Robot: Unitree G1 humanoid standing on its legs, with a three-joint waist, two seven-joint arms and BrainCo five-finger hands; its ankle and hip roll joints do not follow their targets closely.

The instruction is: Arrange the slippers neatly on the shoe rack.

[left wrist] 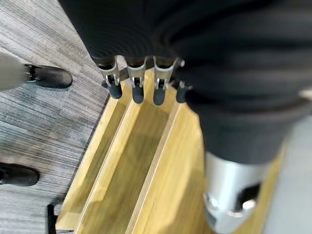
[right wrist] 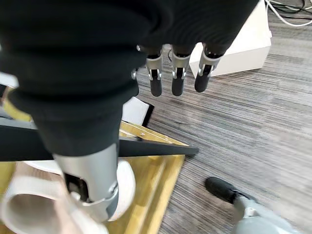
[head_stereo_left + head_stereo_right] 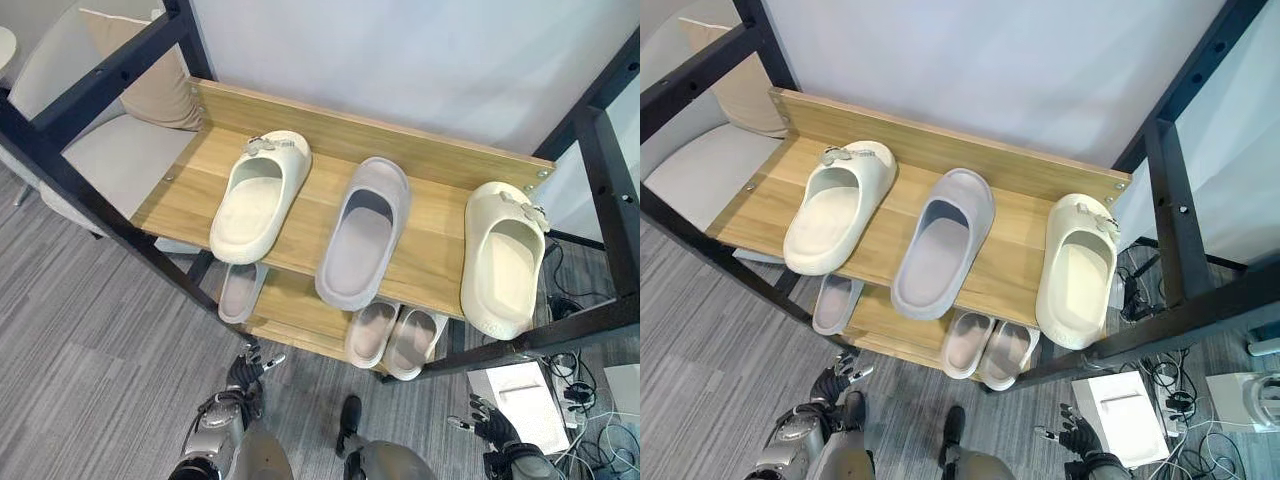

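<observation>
On the top wooden shelf (image 3: 430, 245) lie a cream slipper (image 3: 258, 195) at the left, a grey slipper (image 3: 364, 232) in the middle and a second cream slipper (image 3: 503, 256) at the right, toes toward the wall. The right one overhangs the front edge. On the lower shelf (image 3: 290, 305) rest a grey slipper (image 3: 242, 290) and a pale pair (image 3: 395, 338). My left hand (image 3: 245, 375) hangs low in front of the rack, open and holding nothing. My right hand (image 3: 492, 425) hangs low at the right, fingers (image 2: 178, 73) straight and bare.
Black metal frame bars (image 3: 100, 215) cross in front of the shelves on both sides. A white box (image 3: 525, 395) and loose cables (image 3: 600, 420) lie on the floor at the right. A beige chair (image 3: 110, 140) stands left of the rack.
</observation>
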